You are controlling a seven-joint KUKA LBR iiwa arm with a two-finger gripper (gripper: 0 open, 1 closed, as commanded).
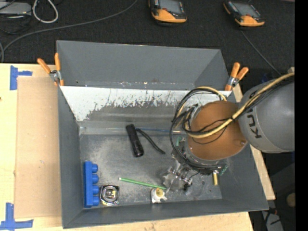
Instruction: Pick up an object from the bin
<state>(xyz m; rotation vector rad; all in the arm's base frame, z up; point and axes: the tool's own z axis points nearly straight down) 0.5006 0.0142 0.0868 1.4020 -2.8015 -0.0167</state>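
Nearby, green stick [137, 181] beside gripper [177, 180], black torch [134, 140] behind

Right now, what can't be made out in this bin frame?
Camera view:
1. Floor of the grey metal bin under the orange wrist cover: hidden by it.
2. Whether the gripper holds anything: its tip is too cluttered to read.
3. The small yellow-white piece at the thin green stick's end: too small to identify.

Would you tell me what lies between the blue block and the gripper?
In the camera view, a tape measure beside the blue block, then a green stick toward the gripper.
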